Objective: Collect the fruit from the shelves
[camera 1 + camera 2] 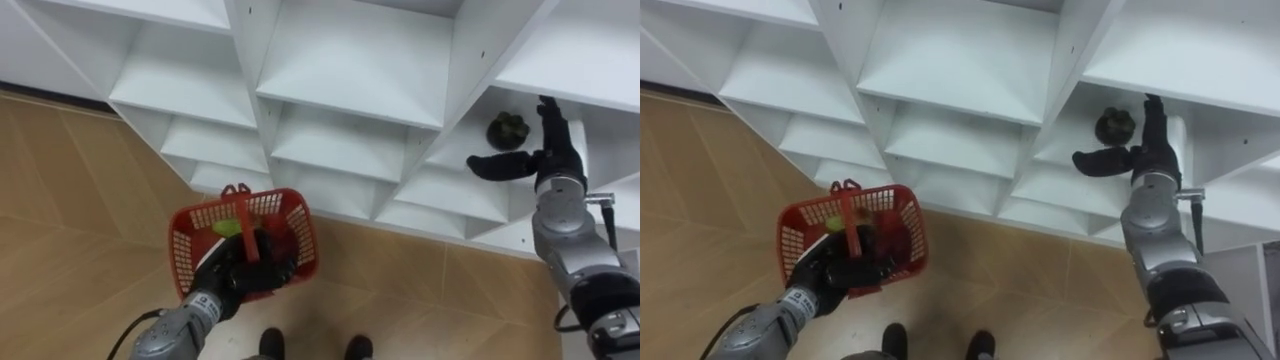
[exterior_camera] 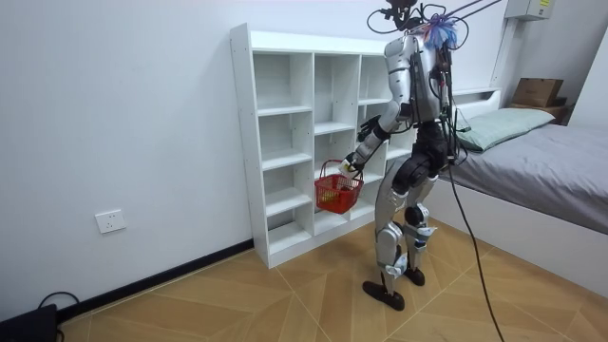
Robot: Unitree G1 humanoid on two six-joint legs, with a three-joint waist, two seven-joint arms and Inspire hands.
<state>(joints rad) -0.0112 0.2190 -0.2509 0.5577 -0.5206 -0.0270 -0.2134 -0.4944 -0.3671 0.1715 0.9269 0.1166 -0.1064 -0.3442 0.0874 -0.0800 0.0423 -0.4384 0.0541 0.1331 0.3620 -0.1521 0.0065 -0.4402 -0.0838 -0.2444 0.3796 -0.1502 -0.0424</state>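
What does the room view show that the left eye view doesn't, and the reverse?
Room view adds: the robot standing upright at the closet, a bed on the room view's right, and a wall socket low on its left.
Left eye view adds: a dark fruit on a shelf, the right robot hand open beside it, and a green fruit inside the red basket.
Shared: the red basket with its handle in the left robot hand, the white closet, and the wood floor.
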